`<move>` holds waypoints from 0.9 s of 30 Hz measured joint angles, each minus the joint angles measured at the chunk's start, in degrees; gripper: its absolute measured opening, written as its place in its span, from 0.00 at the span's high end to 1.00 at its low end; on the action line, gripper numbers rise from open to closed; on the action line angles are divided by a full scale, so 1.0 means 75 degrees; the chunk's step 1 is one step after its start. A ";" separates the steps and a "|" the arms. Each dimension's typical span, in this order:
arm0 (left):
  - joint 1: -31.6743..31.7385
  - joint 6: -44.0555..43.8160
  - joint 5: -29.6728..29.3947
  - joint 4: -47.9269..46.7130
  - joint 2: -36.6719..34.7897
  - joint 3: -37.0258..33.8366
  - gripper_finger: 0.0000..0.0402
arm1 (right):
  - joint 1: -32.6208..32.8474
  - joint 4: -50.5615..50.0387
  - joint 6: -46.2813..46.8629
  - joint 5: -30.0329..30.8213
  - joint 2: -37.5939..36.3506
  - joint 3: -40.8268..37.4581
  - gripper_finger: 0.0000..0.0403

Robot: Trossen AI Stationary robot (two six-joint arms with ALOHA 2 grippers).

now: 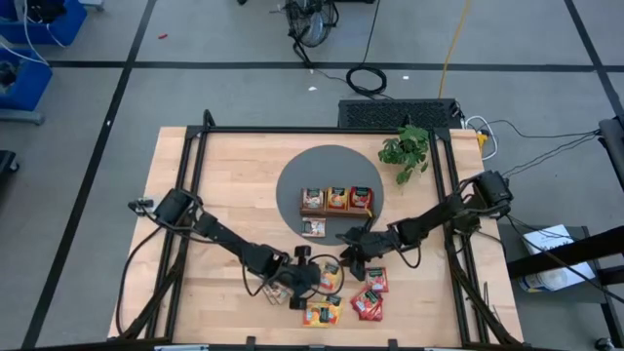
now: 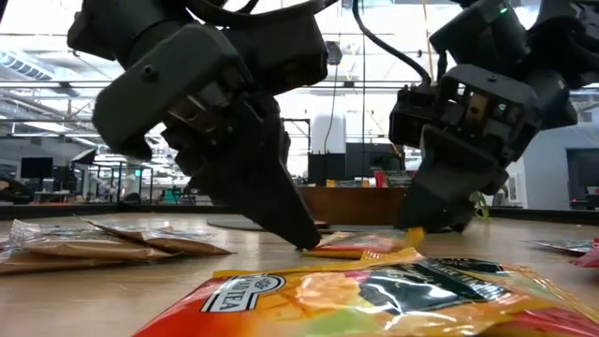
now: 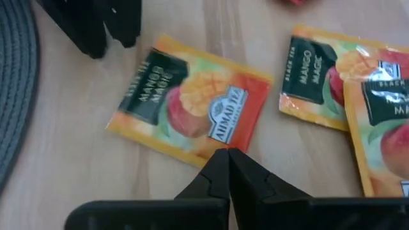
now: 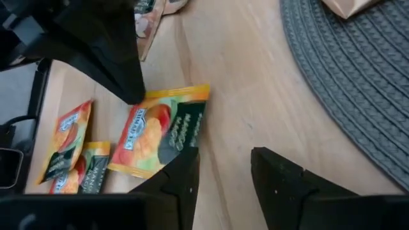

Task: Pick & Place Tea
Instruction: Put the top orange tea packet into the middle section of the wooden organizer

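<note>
Even, bright overhead light falls on the wooden table (image 1: 224,185) in the high view, with only soft, short shadows under the arms. In the low view the windows and ceiling lights at twelve o'clock glare white, so both grippers read as dark backlit shapes, and the nearest orange sachet (image 2: 374,300) at six o'clock is blurred. Both wrist views are slightly soft, with mild shine on the orange sachets.

We see grey floor (image 1: 244,88) crossed by dark lines, a coiled black cable (image 1: 367,79) lying on it, blue bins (image 1: 21,58) at the side, and bright ceiling lights (image 2: 374,28) over distant desks.
</note>
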 joint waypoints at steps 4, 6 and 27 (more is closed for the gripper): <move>0.0008 0.0021 0.0000 0.0037 0.0030 0.0000 0.98 | 0.0001 0.0056 -0.0031 -0.0020 0.0015 0.0000 0.67; 0.0026 -0.0011 -0.0012 0.0114 0.0098 0.0000 0.97 | 0.0001 0.0081 -0.0039 -0.0066 0.0019 -0.0004 0.67; 0.0291 0.0019 0.0210 0.0877 0.0597 0.0012 0.96 | 0.0018 -0.0151 0.0528 -0.1649 0.0016 -0.0006 0.70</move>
